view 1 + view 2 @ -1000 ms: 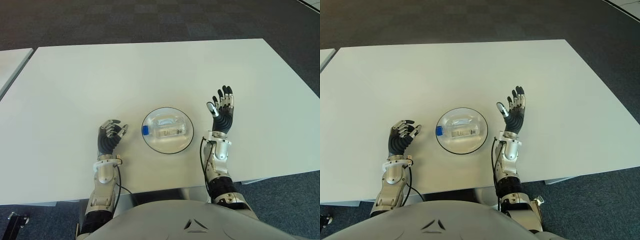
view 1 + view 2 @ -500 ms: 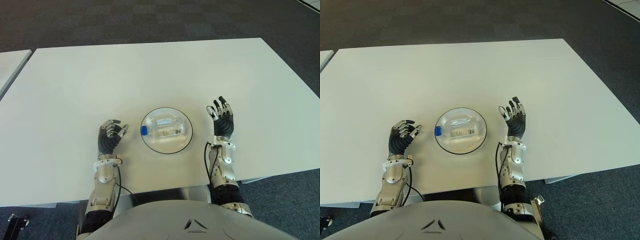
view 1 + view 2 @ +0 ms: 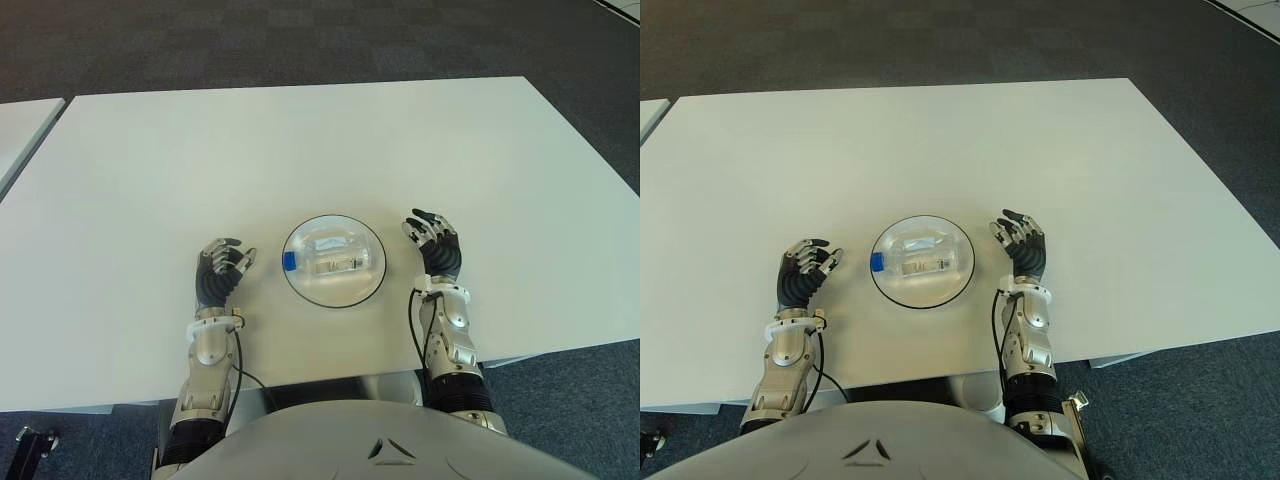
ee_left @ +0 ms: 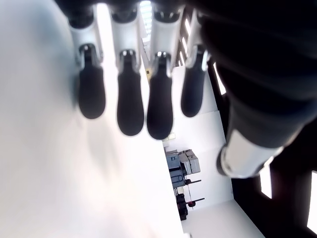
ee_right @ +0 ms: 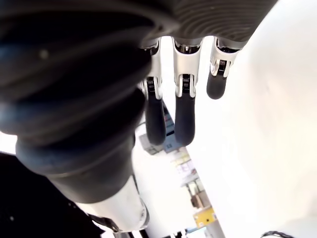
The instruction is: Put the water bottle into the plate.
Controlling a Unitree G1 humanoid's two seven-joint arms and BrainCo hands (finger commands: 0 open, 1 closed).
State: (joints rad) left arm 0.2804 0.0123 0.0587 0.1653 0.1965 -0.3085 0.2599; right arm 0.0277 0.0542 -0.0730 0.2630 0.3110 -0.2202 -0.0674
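A clear water bottle (image 3: 330, 258) with a blue cap lies on its side inside a round white plate (image 3: 366, 285) near the table's front edge. My right hand (image 3: 434, 248) is just to the right of the plate, apart from it, with relaxed fingers (image 5: 181, 109) holding nothing. On the plate's left my left hand (image 3: 222, 268) shows loosely curled fingers (image 4: 131, 106) over the bare table, holding nothing.
The white table (image 3: 300, 140) stretches far behind the plate. A second white table's corner (image 3: 25, 115) shows at the far left. Dark carpet (image 3: 300, 40) lies beyond the table's edges.
My right hand has come down and back from a raised pose to a low spot beside the plate, its fingers bending forward. The bottle, plate and left hand have not moved.
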